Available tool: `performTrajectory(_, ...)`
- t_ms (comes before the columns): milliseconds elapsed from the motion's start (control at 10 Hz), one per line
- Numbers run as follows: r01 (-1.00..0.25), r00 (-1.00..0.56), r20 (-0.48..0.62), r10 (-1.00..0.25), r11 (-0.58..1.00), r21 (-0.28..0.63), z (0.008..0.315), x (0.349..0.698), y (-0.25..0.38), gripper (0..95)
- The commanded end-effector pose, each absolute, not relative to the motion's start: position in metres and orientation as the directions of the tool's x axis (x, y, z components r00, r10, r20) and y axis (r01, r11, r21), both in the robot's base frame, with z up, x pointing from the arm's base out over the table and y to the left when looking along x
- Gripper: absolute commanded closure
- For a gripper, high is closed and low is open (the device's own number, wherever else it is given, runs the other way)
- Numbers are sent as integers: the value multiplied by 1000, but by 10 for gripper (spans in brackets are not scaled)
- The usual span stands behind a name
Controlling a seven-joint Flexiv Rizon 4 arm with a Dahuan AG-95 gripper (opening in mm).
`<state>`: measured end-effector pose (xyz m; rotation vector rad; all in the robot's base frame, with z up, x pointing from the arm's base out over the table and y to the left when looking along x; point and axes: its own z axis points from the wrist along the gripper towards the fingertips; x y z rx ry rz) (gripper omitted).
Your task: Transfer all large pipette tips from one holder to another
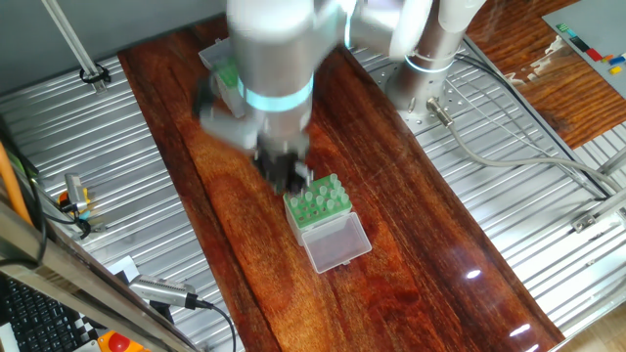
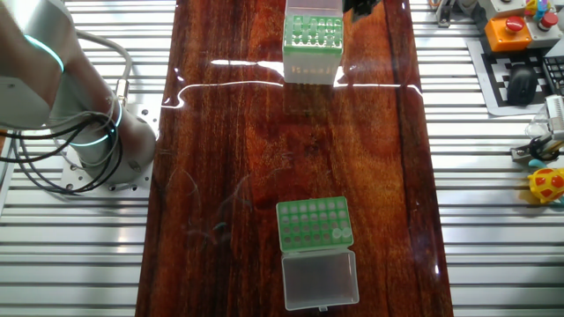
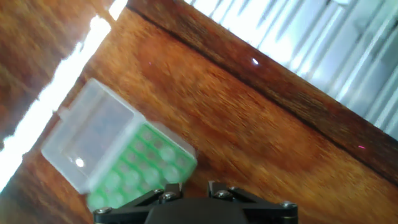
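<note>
Taller box shows plainly in both fixed views.

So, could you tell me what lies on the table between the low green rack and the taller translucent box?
Nothing: in the other fixed view, only bare wood separates the low green rack from the taller translucent box.

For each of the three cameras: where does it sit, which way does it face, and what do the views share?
One fixed view: high, looking down the table; blurred arm partly covers the low green rack.
The other fixed view: overhead; robot base at left, tall box at top.
Hand view: on the wrist, facing down; pincer at bottom.
All share the tall box, lid open.
</note>
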<state>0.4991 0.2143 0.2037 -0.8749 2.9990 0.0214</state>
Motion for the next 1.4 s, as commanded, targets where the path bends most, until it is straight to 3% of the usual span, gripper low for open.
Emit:
performTrajectory(100,-537,-843,-30,-537,844,2,206,494,210,760)
performTrajectory(500,-574,-819,-31,-574,818,21,206,494,210,760)
performTrajectory(1400,-474,-880,-43,-473,880,31,179,496,198,760)
